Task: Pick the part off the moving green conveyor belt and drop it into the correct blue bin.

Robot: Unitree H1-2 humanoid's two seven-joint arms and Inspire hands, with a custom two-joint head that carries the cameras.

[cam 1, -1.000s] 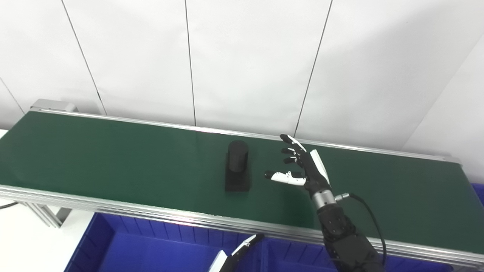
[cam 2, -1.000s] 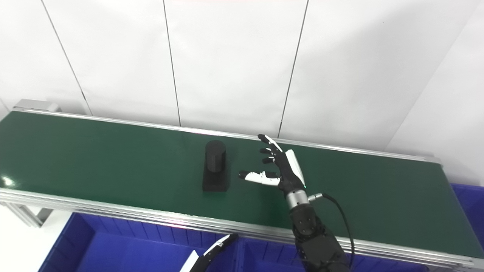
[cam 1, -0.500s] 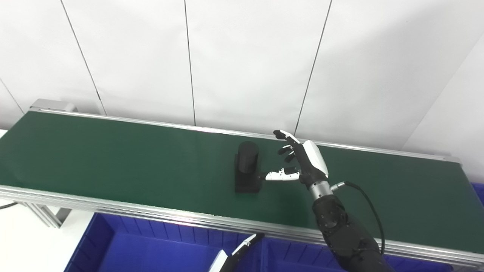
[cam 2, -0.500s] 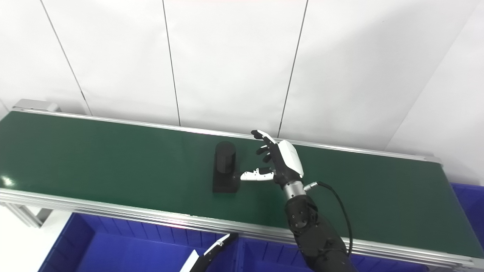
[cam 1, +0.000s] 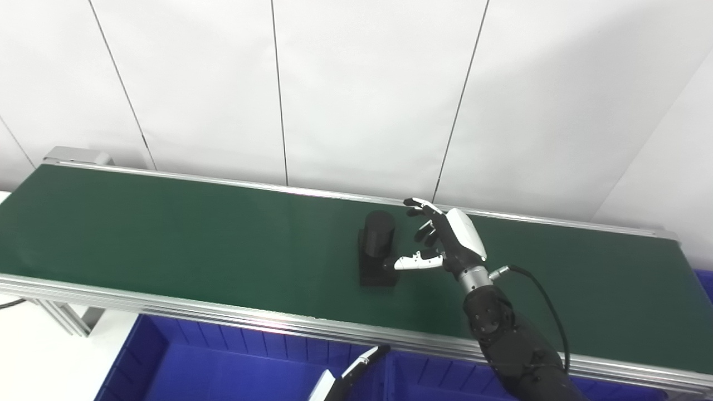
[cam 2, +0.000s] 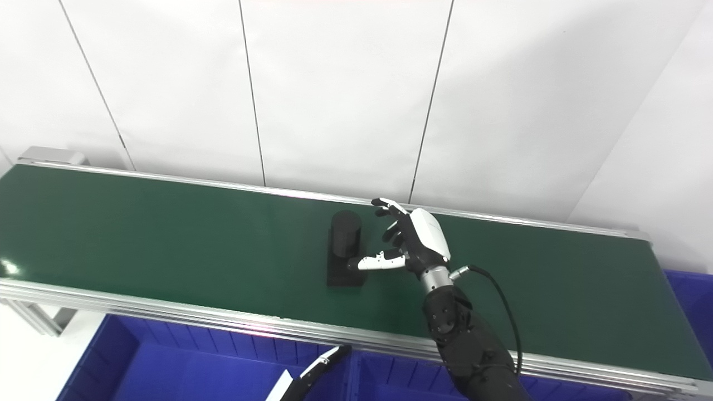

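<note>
A black part [cam 1: 377, 248], an upright cylinder on a square base, stands on the green conveyor belt [cam 1: 167, 234] near its middle. My right hand [cam 1: 445, 239] is open just right of the part, fingers spread above the belt. Its thumb tip reaches the part's near right side, level with the base; the fingers curl toward the cylinder's top without closing on it. The same shows in the right eye view, part [cam 2: 345, 248] and hand [cam 2: 415, 239]. Only a sliver of my left hand [cam 1: 356, 370] shows at the bottom edge, over the bins.
Blue bins [cam 1: 223, 367] sit below the belt's near edge, with another blue bin [cam 1: 704, 284] at the far right. The belt has aluminium rails [cam 1: 223, 314] front and back. A white panelled wall stands behind.
The part has ridden the belt to the right, into my right hand. The hand has shifted slightly left, and its fingers have begun curling toward the cylinder.
</note>
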